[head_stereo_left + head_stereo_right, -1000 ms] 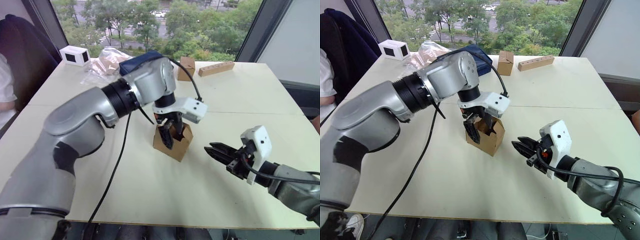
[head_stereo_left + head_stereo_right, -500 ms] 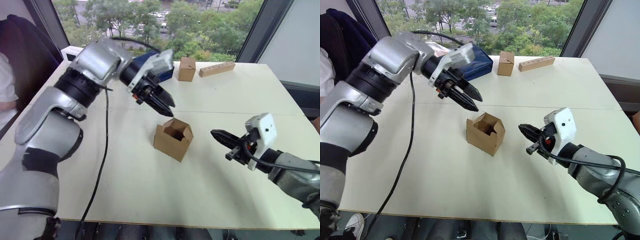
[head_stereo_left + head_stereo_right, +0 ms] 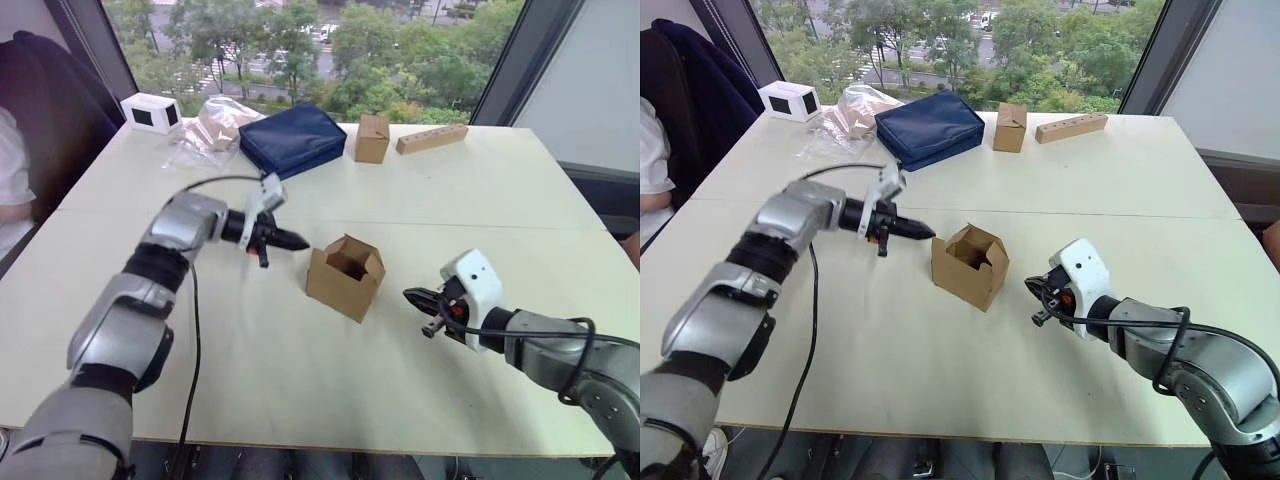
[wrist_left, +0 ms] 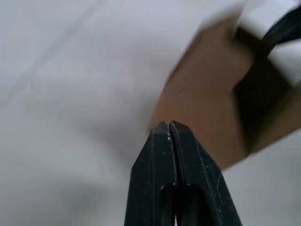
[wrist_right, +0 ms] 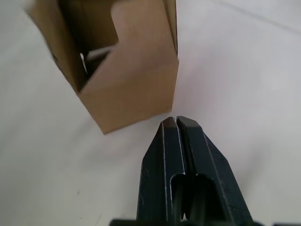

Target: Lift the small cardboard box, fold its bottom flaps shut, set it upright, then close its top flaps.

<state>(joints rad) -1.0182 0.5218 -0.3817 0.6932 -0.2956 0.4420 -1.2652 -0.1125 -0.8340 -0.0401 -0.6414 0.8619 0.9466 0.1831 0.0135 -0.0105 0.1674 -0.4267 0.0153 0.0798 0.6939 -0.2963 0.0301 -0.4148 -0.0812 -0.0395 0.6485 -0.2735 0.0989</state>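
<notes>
The small brown corrugated cardboard box (image 3: 345, 277) stands upright on the white desk (image 3: 480, 190), top flaps (image 3: 352, 258) raised, between both sets of clenched fingers — left gripper (image 3: 297, 241) and right gripper (image 3: 412, 294) just beside it, empty. It looks light and crushable — best pinched at a wall edge.

Bare table (image 3: 300, 370) rings the small cardboard box (image 3: 345, 277); left gripper (image 3: 296, 241) and right gripper (image 3: 412, 295) flank it, both shut.
</notes>
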